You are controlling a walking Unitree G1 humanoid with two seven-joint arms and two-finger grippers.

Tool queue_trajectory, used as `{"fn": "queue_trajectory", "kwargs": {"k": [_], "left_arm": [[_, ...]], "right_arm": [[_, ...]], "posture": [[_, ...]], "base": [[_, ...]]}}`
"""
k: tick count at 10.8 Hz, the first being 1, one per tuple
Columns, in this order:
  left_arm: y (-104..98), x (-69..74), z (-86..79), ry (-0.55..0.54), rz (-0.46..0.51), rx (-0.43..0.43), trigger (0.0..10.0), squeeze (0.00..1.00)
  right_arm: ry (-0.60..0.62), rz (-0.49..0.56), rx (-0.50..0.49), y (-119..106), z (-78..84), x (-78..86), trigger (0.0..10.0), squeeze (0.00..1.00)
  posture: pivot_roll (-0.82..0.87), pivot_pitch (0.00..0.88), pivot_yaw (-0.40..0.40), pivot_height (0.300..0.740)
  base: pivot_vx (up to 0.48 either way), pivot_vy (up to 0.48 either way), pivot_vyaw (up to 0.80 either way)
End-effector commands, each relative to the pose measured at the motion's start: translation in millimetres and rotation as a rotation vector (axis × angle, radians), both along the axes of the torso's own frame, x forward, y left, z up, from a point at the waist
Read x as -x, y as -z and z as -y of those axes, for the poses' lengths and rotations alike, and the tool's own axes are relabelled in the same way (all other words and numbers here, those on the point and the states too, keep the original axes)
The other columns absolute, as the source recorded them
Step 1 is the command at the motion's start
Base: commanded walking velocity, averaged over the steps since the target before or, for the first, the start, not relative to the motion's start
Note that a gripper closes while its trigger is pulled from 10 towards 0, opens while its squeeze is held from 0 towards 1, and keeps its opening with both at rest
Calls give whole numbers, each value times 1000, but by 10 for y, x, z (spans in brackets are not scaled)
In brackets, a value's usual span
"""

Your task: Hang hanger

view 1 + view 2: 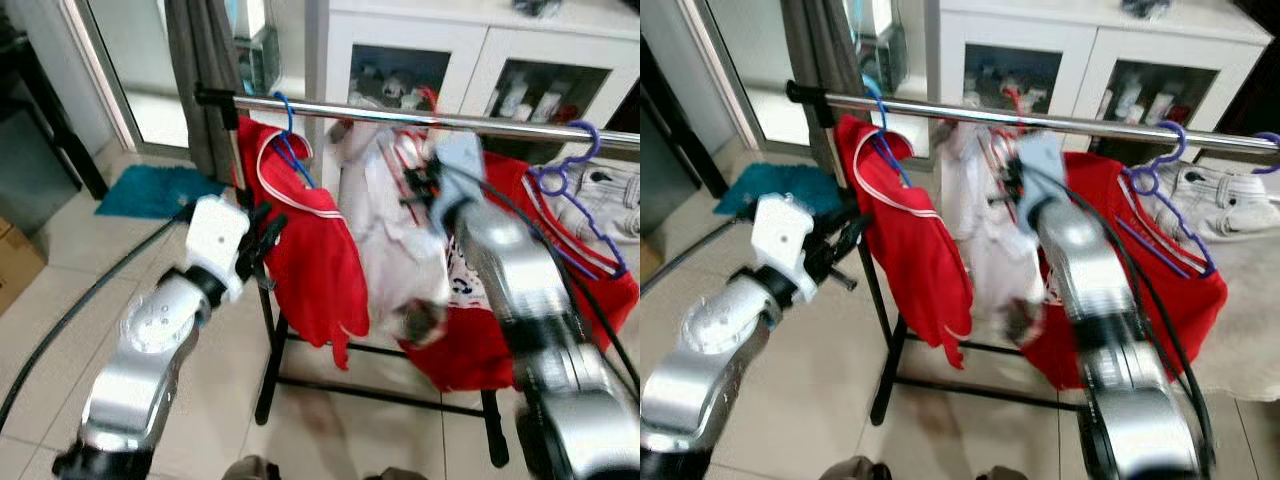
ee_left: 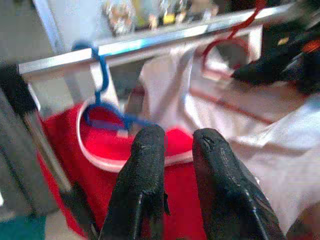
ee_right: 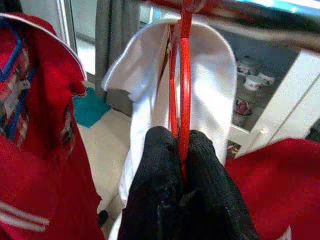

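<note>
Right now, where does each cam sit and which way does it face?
Left eye view: on the head, looking forward and down at the clothes rail; both silver arms show.
Right eye view: the stereo twin, same scene slightly shifted.
Left wrist view: looks along the left gripper at the blue hanger and red shirt.
Right wrist view: looks along the right gripper, shut on the red hanger carrying a white garment.
Shared: both wrist views catch the red hanger and white garment.

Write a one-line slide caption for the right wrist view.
Right gripper shut on a red hanger carrying a white garment, its hook at the rail.
</note>
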State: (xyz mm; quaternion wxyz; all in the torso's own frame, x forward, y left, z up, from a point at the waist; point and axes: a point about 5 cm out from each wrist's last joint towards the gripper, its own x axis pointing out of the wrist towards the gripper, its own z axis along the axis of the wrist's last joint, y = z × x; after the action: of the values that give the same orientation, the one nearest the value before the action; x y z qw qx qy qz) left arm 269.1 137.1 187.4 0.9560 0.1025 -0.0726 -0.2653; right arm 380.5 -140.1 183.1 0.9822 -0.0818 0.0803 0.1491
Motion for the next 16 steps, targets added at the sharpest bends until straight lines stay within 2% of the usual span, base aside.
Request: {"fn": "queue_trajectory", "kwargs": {"k": [1, 3, 4, 6, 9, 11, 12, 13, 14, 15, 16], "left_arm": [[-45, 6, 12, 22, 2, 4, 10000, 0], [-84, 24, 38, 60, 0, 11, 10000, 0], [-94, 68, 91, 115, -14, 9, 10000, 0], [-83, 80, 111, 131, -24, 3, 10000, 0], [-57, 88, 111, 143, -47, -10, 10000, 0], [-48, 95, 116, 144, -54, -13, 10000, 0], [-49, 95, 114, 143, -54, -9, 10000, 0], [-55, 96, 112, 142, -53, 6, 10000, 0], [-56, 100, 112, 142, -52, 10, 10000, 0], [-50, 68, 83, 95, -44, 13, 10000, 0], [-26, 24, 12, 22, -52, 51, 10000, 0]], "right_arm": [[-1, 12, 8, -44, -8, -63, 10000, 0], [23, -23, 12, -54, -10, -175, 10000, 0], [30, -94, 2, 6, -14, -233, 10000, 0], [50, -127, -14, 69, -10, -249, 10000, 0], [61, -203, 15, 191, -15, -249, 10000, 0], [64, -213, 13, 243, -15, -241, 10000, 0], [75, -190, -11, 223, 1, -249, 10000, 220], [89, -158, -26, 186, 48, -259, 10000, 1000], [79, -102, -36, 132, 86, -265, 10000, 1000], [43, -41, -120, 63, 126, -244, 10000, 1000], [-19, 11, -157, 21, 175, -148, 10000, 1000]], "posture": [[-38, 51, 6, 740], [-33, 51, 2, 740], [-35, 53, -1, 740], [-35, 54, 0, 740], [-34, 54, -2, 740], [-29, 49, -8, 740], [-29, 49, -8, 740], [-32, 45, -5, 740], [-33, 40, -2, 740], [-33, 34, 5, 740], [-45, 28, 23, 740]], "base": [[0, 0, 0], [0, 0, 0], [0, 0, 0], [0, 0, 0], [0, 0, 0], [0, 0, 0], [0, 0, 0], [0, 0, 0], [0, 0, 0], [0, 0, 0], [0, 0, 0]]}}
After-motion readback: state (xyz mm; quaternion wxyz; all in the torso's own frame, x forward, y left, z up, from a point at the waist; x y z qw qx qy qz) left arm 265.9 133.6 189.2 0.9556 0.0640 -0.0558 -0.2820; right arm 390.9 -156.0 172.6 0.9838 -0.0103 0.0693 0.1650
